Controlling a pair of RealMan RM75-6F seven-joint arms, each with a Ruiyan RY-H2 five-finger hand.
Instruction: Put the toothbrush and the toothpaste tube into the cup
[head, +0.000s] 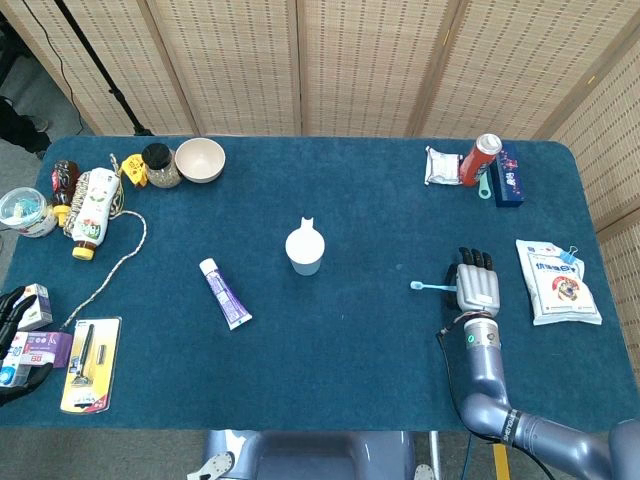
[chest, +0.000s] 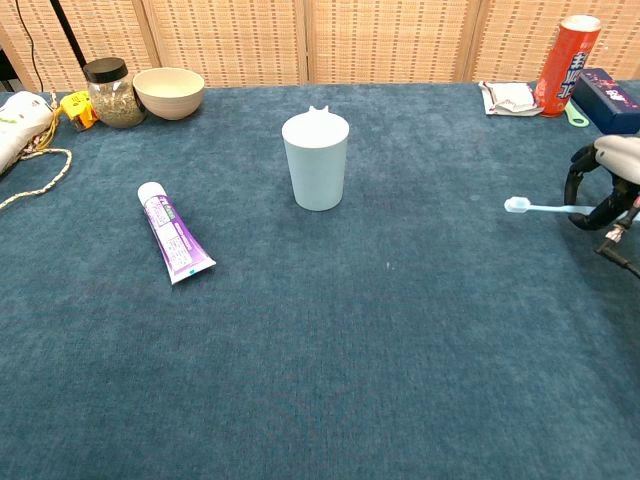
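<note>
Right hand: lower right of the head view, fingers curled around the handle end of the toothbrush; judged a hold, since the chest view shows the brush clear of the table.

Toothbrush: slim pale-blue plastic, long axis near level, bristle head pointing left out of the hand toward the cup.

Cup: pale, smooth, upright, mouth open (small nub on the far rim), frame centre, well apart from the hand and to its left.

Toothpaste tube: white cap, purple print, soft-bodied, flat on the blue felt-like table, left of the cup, cap toward the upper left.

Left hand: dark, at the left edge of the head view; fingers spread open. It is the nearer one to the tube.
</note>
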